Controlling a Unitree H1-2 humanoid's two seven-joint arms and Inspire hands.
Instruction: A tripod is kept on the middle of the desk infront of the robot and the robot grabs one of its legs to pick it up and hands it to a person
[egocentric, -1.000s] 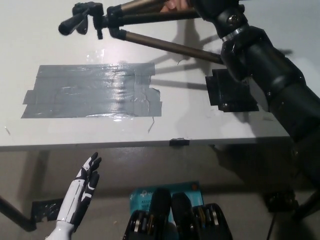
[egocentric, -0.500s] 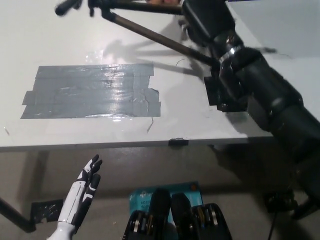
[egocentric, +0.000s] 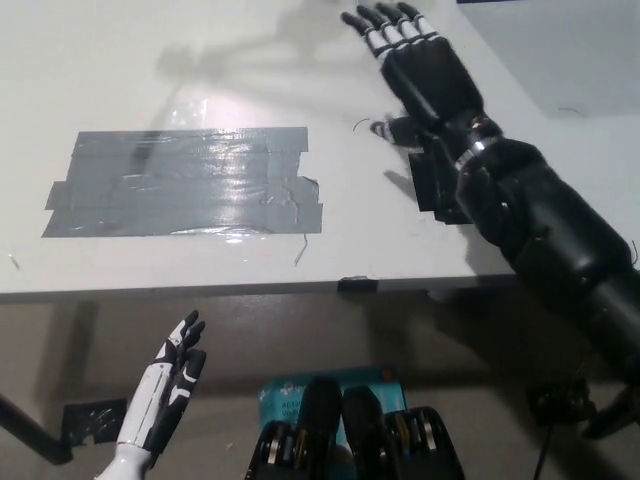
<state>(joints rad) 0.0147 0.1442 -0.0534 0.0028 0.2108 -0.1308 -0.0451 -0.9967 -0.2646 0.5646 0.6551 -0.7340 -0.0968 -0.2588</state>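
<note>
White desk top (egocentric: 80, 60) fills most of our view, with a wide patch of grey duct tape (egocentric: 185, 182) stuck across its left half and a small black square pad (egocentric: 425, 190) to the right. We cannot find the tripod anywhere in view; only faint shadows fall on the far part of the desk. Our black right hand (egocentric: 420, 65) reaches over the far side, fingers spread flat and holding nothing. Our white left hand (egocentric: 165, 395) rests low at the near left, below the desk edge, also spread and empty. We judge a tripod to be stiff, smooth-legged and top-heavy at its head, so a leg is best wrapped close to the hub, where it will swing least.
</note>
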